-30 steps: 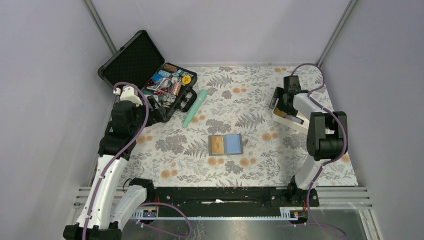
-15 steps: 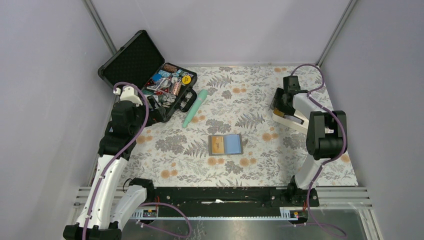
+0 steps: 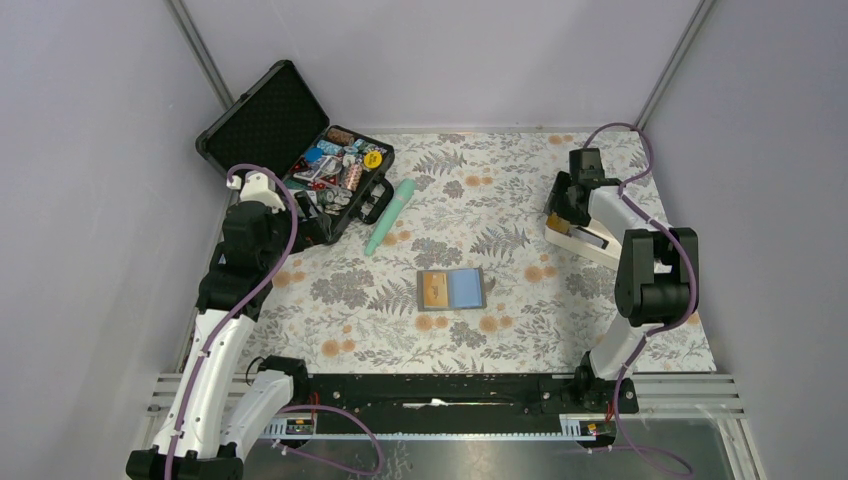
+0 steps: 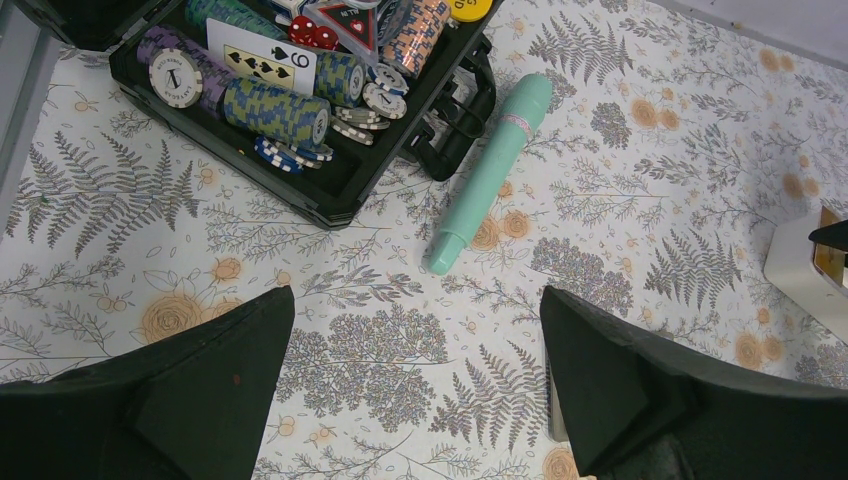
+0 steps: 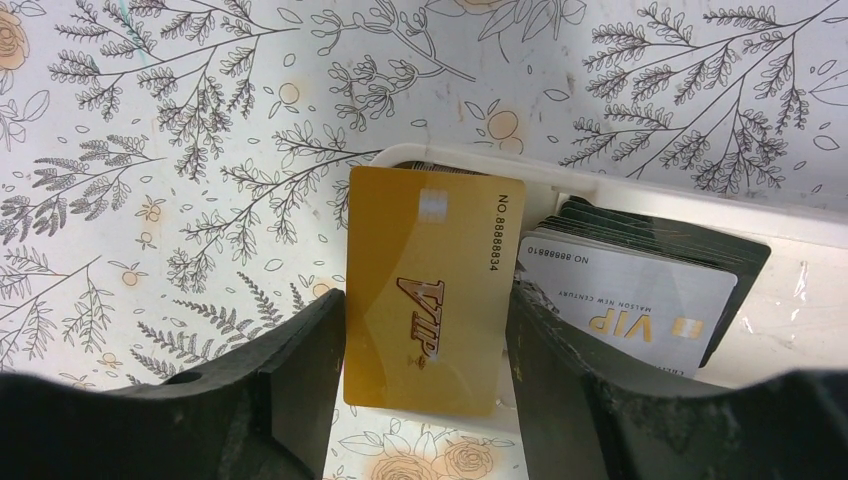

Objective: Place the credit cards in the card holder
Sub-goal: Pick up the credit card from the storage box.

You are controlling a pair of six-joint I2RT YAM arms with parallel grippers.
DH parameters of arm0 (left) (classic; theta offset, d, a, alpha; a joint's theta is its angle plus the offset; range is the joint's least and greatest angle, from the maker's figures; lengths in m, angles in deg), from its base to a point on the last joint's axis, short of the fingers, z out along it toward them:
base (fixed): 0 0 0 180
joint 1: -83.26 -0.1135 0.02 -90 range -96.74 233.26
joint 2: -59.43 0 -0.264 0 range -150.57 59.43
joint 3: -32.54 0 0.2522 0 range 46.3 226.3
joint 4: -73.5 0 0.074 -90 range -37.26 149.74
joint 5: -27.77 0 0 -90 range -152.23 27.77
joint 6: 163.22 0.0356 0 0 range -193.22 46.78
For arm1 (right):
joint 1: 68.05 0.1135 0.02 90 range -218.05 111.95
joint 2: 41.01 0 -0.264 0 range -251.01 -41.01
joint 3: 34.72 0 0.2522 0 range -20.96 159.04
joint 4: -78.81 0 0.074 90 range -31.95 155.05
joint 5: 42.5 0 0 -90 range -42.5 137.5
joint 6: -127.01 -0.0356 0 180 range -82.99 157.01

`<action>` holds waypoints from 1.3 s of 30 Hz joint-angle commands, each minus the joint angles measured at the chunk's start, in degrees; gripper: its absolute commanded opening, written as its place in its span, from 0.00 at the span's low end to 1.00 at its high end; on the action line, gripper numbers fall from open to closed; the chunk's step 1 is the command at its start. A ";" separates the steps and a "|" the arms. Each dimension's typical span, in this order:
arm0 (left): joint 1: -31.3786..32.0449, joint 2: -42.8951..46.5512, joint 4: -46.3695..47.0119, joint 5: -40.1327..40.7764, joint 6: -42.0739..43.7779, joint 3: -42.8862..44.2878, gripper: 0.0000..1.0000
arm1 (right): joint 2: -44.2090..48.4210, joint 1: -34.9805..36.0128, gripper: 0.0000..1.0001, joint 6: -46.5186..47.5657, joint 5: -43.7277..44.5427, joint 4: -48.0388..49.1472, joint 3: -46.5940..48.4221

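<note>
Left gripper (image 4: 415, 300) is hanging with fingers spread wide, holding nothing, over the table (image 3: 500, 180) just near of the open black case (image 4: 330, 200) full of chips. Mint tube (image 4: 492, 170) is lying just right of the case, long axis roughly near-far. Card holder (image 3: 452, 290) is sitting mid-table, opened flat, long axis left-right, with an orange card (image 3: 436, 290) and a blue card (image 3: 466, 288) showing in its two halves. Right gripper (image 5: 428, 310) is working far right over the white tray (image 3: 590, 248), pinching a gold VIP card (image 5: 430, 240) across its short width, the card's long axis running along the fingers. More credit cards (image 5: 630, 300) are lying stacked in the tray beside it. Key geometry: holder is lying left of and nearer than the right gripper, well apart. Right arm looks the closer one and is already carrying. I'm judging the next move as a carry left and near. Which way the pockets open I cannot tell.
</note>
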 commanded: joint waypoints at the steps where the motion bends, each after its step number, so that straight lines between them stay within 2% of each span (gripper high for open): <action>1: -0.32 0.50 2.00 -0.73 0.80 -0.37 0.99 | 1.86 -0.25 0.59 1.03 0.71 -0.53 1.81; 10: -0.32 0.49 2.00 -0.73 0.80 -0.28 0.99 | 3.86 -0.28 0.51 1.00 0.70 -0.74 1.41; 16: -0.32 0.51 2.35 -4.40 -0.08 -0.20 0.99 | 7.15 -0.26 0.48 1.59 0.74 -1.10 0.75; 20: -0.17 0.48 4.76 -9.72 -5.24 -1.64 0.99 | 9.11 -0.21 0.47 1.08 -0.04 -1.17 -0.42; 22: 0.52 1.31 10.76 -13.58 -10.18 -6.01 0.99 | 10.65 -0.20 0.46 0.24 -1.54 -1.10 -1.66; 24: 3.65 2.32 18.21 -13.84 -15.43 -11.01 0.99 | 12.08 -0.11 0.45 -0.57 -4.24 -1.12 -2.70; 28: 15.75 0.71 31.80 -6.56 -22.21 -17.75 0.99 | 15.47 1.47 0.44 -1.97 -6.31 -1.11 -4.95; 32: 28.62 -6.27 46.99 -1.38 -26.92 -21.69 0.99 | 18.83 5.88 0.43 -4.29 -7.90 -0.82 -7.32; 35: 34.46 -13.23 58.52 1.22 -29.65 -23.02 0.97 | 21.10 10.33 0.42 -7.56 -8.05 1.04 -9.93; 39: 40.54 -20.57 68.00 5.40 -29.00 -22.04 0.96 | 22.83 16.37 0.42 -13.52 -10.20 5.13 -13.10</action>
